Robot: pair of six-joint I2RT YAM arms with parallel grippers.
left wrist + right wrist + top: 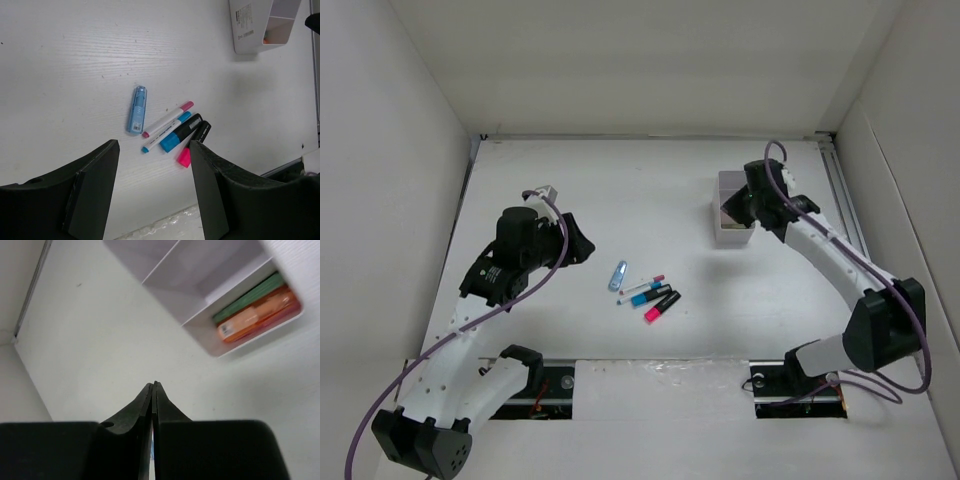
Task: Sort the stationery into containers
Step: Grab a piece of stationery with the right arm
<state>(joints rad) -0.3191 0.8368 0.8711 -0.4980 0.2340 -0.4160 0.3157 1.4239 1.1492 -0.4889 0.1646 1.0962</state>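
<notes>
We hold our left gripper (154, 150) with its jaws spread wide above the loose cluster at mid-table, probably ready to drop onto one item. There lie a pastel blue stubby piece (137, 110) and, just beside it, two thin white pens (166, 119) and two black markers (189, 125), all slim, smooth plastic lying side by side. Our right gripper (153, 386) has its dark fingers pressed flat together, nothing visible between them, near the white translucent box (210, 295), whose thin-walled end compartment holds a green piece (250, 297) against an orange piece (255, 317), seemingly grouped by kind.
</notes>
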